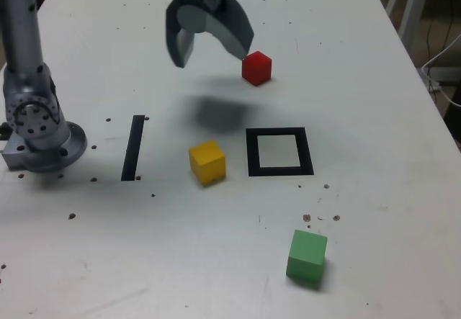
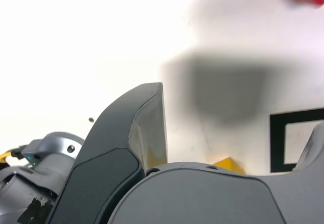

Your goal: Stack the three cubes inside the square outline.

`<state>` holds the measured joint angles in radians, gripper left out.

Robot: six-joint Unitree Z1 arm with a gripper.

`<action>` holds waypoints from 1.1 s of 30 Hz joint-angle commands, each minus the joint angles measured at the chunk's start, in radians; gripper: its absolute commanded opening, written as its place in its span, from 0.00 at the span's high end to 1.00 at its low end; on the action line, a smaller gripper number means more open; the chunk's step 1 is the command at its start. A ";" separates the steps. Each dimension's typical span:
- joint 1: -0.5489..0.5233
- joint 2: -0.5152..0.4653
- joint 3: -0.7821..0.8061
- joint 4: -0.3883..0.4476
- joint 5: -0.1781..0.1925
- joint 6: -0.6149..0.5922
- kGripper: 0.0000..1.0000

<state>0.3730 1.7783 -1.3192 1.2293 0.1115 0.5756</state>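
Over the surface (image 1: 155,254) hangs the gripper (image 1: 210,54), its fingers spread wide with nothing between them, throwing a soft shadow beneath. In the exterior view, the red cube (image 1: 257,68) sits toward the surface's far edge, just right of the gripper; the yellow cube (image 1: 207,163) lies nearer the middle, just left of the square outline (image 1: 279,152). The green cube (image 1: 307,255) is out toward the near edge. Nothing stands inside the outline.

A black strip (image 1: 134,147) lies left of the yellow cube, and beyond that the arm's base (image 1: 47,145) takes up the left side, the arm rising from it. Small dark specks dot the surface. Past its right edge hangs a white cable (image 1: 434,87), near pale metal legs (image 1: 413,9).
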 commanded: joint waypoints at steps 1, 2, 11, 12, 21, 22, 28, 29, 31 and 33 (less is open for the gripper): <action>0.010 0.030 -0.034 0.006 0.008 0.018 0.01; 0.014 0.040 -0.046 0.006 0.011 0.027 0.01; 0.050 0.102 -0.144 -0.008 0.028 0.166 0.01; 0.055 0.107 -0.152 -0.011 0.028 0.184 0.01; 0.101 0.163 -0.204 -0.025 0.041 0.302 0.02; 0.106 0.171 -0.209 -0.026 0.043 0.312 0.02; 0.122 0.205 -0.219 -0.054 0.048 0.369 0.01; 0.123 0.208 -0.219 -0.061 0.048 0.376 0.01; 0.124 0.214 -0.218 -0.070 0.048 0.388 0.01; 0.125 0.224 -0.220 -0.074 0.048 0.397 0.01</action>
<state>0.4944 1.9911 -1.5358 1.1591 0.1575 0.9666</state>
